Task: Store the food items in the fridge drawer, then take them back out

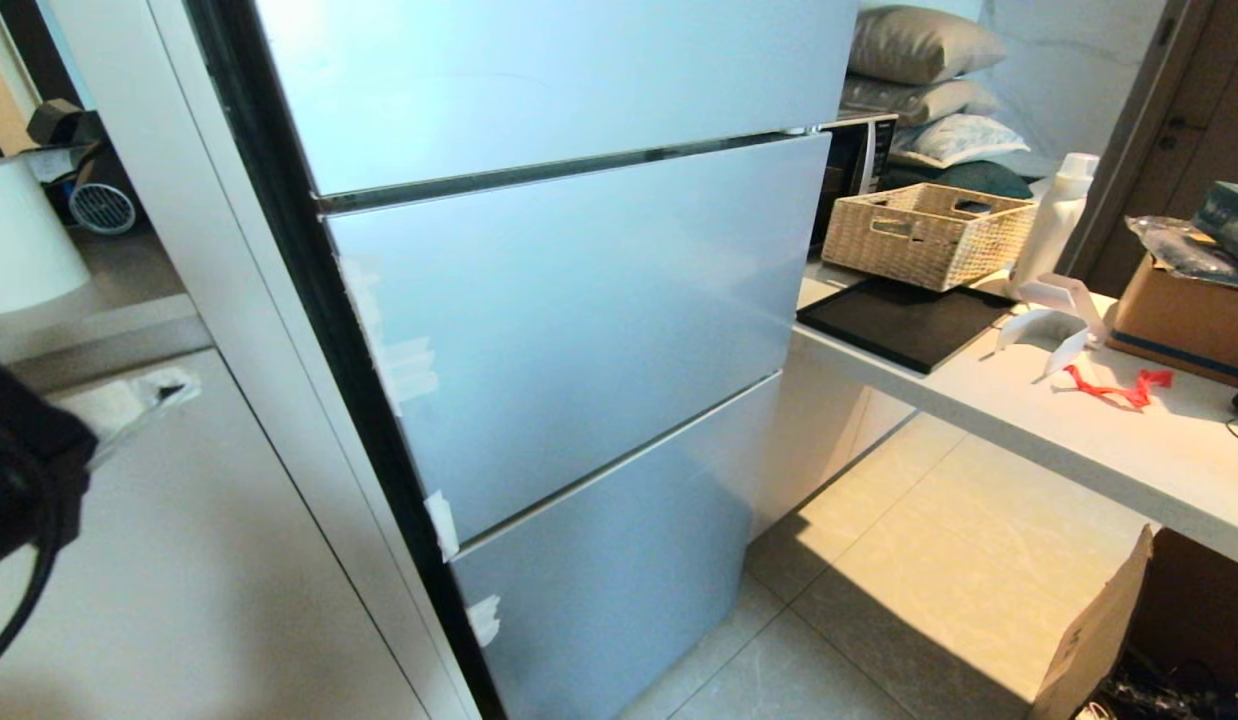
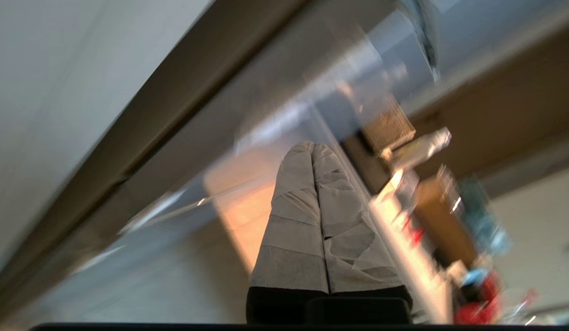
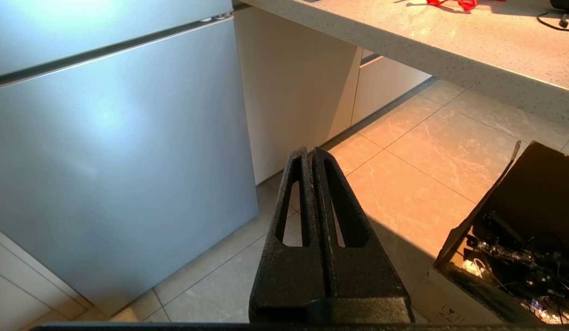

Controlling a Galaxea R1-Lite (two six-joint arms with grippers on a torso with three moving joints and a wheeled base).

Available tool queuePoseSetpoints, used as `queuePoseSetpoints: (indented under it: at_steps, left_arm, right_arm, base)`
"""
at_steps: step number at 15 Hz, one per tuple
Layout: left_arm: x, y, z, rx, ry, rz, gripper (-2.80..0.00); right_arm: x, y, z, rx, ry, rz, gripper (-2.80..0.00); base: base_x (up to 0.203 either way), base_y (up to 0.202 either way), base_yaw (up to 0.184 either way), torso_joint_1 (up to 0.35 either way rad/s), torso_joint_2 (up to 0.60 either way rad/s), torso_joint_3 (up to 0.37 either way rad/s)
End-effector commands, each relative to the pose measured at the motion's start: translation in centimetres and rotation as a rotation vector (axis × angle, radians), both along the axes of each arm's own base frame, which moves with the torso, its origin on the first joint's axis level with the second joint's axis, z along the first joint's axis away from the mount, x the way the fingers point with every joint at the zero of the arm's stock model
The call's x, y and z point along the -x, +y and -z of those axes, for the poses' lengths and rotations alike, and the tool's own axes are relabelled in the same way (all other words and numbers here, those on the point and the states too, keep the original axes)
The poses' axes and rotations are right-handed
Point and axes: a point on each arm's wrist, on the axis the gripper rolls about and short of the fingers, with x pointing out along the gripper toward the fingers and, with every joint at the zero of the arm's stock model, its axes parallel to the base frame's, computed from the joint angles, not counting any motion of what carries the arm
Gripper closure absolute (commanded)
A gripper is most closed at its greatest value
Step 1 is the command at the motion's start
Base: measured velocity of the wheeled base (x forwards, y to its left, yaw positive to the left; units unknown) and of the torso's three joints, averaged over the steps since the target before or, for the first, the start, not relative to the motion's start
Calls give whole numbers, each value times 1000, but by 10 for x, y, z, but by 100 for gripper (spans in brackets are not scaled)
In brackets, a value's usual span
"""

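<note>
A white counter (image 1: 1109, 440) bears a wicker basket (image 1: 924, 235), black tray (image 1: 904, 320), bottle (image 1: 1054, 220) and cardboard box (image 1: 1184, 320).

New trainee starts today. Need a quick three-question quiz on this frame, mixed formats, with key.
1. True or false: the fridge has a panel pulled open.
2. Multiple choice: what stands directly beside the wicker basket on the counter?
A) a white bottle
B) a red kettle
C) a glass bowl
3. Short answer: how do the jaws of the left gripper and the right gripper stand, and is either holding anything?

Key
1. False. All the grey-blue panels sit shut; no drawer or fruit shows.
2. A, the white bottle.
3. Both shut, fingers pressed together, the left on a thin clear strip, the right on nothing.
</note>
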Motion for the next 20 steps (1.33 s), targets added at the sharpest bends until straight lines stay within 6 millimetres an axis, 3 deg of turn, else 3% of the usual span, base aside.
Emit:
queuePoseSetpoints:
  at_steps: [1, 3, 6, 13, 20]
  left_arm:
    - [-71, -10, 13, 126, 100, -10, 0]
    - [-95, -15, 3, 237, 68, -76, 0]
    - [-105, -28, -3, 261, 47, -96, 0]
    - [-135, -45, 18, 257, 47, -99, 0]
    - [-132, -59, 21, 254, 57, -56, 0]
  right_arm:
    - [0, 0, 0, 0, 0, 0, 0]
    - [0, 0, 0, 0, 1, 0, 0]
    - [0, 0, 0, 0, 0, 0, 0]
    - [0, 0, 0, 0, 0, 0, 0]
    - [0, 0, 0, 0, 0, 0, 0]
  base:
    - [0, 0, 0, 0, 0, 0]
    - [0, 0, 0, 0, 0, 0]
    - [0, 0, 0, 0, 0, 0]
    - [0, 0, 0, 0, 0, 0]
    - [0, 0, 0, 0, 0, 0]
